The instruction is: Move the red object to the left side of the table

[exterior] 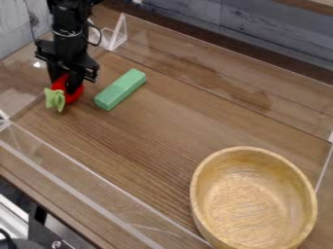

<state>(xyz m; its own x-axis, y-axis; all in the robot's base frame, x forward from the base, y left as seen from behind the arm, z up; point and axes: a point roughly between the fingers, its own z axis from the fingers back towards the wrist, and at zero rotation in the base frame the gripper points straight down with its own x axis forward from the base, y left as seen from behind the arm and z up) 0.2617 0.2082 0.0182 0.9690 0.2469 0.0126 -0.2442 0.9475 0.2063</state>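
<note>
The red object [69, 94], a small red toy fruit with a light green leafy end [55, 99], rests on the table [196, 112] at its far left. My black gripper [68, 88] points down onto it from above. Its fingers are closed on the fruit's red body and hide the upper part. The fruit touches the wood surface.
A green rectangular block [119, 89] lies just right of the gripper. A large wooden bowl [198, 185] stands at the front right. Low clear acrylic walls [92, 190] border the tabletop, with one wall close to the gripper's left.
</note>
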